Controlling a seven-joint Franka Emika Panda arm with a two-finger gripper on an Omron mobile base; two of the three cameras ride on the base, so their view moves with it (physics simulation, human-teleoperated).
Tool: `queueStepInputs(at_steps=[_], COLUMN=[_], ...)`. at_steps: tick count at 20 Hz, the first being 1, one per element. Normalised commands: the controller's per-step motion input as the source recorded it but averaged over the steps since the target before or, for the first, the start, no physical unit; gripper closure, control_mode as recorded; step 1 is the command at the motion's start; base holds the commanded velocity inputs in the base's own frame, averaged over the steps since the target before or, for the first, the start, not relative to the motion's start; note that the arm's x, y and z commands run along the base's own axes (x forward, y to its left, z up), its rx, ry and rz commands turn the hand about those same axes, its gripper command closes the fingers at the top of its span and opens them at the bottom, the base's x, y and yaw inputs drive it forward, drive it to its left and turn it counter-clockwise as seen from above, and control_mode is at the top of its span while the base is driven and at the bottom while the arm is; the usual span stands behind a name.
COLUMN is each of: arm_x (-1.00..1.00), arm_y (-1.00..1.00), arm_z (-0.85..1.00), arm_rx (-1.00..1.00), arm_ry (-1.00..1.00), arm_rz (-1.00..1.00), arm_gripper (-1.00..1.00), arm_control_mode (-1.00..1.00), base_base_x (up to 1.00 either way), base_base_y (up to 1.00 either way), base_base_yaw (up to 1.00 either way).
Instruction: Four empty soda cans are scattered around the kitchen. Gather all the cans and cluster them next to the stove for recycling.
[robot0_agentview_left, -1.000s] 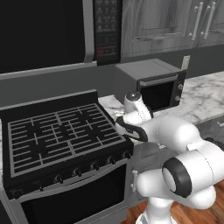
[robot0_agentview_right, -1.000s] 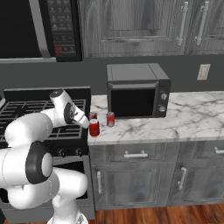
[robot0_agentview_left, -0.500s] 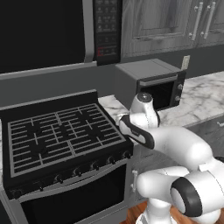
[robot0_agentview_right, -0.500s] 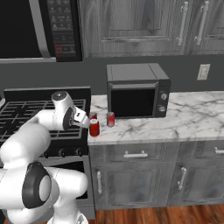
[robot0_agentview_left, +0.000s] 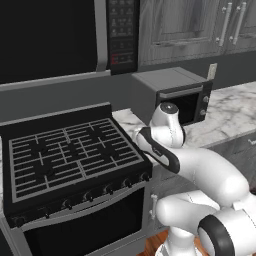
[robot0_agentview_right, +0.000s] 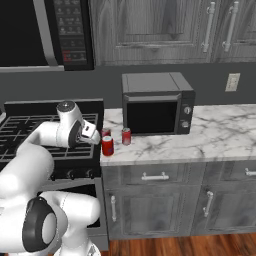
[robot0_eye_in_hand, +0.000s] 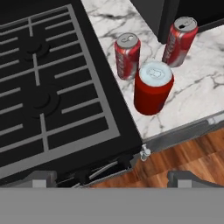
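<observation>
Three red soda cans stand in a cluster on the marble counter (robot0_eye_in_hand: 197, 94) beside the stove (robot0_eye_in_hand: 43, 87): a near one (robot0_eye_in_hand: 152, 87), one behind it (robot0_eye_in_hand: 127, 56) and one by the countertop oven (robot0_eye_in_hand: 180, 40). From the right base they are the front can (robot0_agentview_right: 107, 145), a rear can (robot0_agentview_right: 126, 136) and one partly hidden (robot0_agentview_right: 105, 132). My gripper (robot0_eye_in_hand: 116, 178) hangs open above the stove's right front corner, short of the cans, with nothing between its fingers. From the right base view the gripper (robot0_agentview_right: 96, 137) sits just left of the cans, by the stove (robot0_agentview_right: 30, 127).
A dark boxy countertop oven (robot0_agentview_right: 156, 104) stands right behind the cans. A black microwave (robot0_agentview_right: 45, 32) hangs over the stove (robot0_agentview_left: 70, 155). Marble counter (robot0_agentview_right: 220, 135) stretches right, with drawers below and wood floor (robot0_eye_in_hand: 183, 157) in front.
The arm's elbow has folded lower and nearer the base while the hand stayed by the stove's right edge. The cans have not moved and the jaws stay open.
</observation>
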Motion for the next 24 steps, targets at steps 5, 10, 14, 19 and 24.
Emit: queueStepInputs(at_steps=[5, 10, 14, 19, 24], arm_x=[0.00, 0.00, 0.00, 0.00, 0.00], arm_y=[0.02, 0.00, 0.00, 0.00, 0.00], arm_z=[0.00, 0.00, 0.00, 0.00, 0.00], arm_rx=[0.00, 0.00, 0.00, 0.00, 0.00], arm_ry=[0.02, 0.00, 0.00, 0.00, 0.00], arm_rz=[0.00, 0.00, 0.00, 0.00, 0.00], arm_gripper=[-1.00, -1.00, -1.00, -1.00, -1.00], arm_control_mode=[-1.00, -1.00, -1.00, 1.00, 1.00], base_base_x=[0.00, 0.00, 0.00, -0.11, -0.43], base_base_y=[0.00, 0.00, 0.00, 0.00, 0.00], base_base_yaw=[0.00, 0.00, 0.00, 0.00, 0.00])
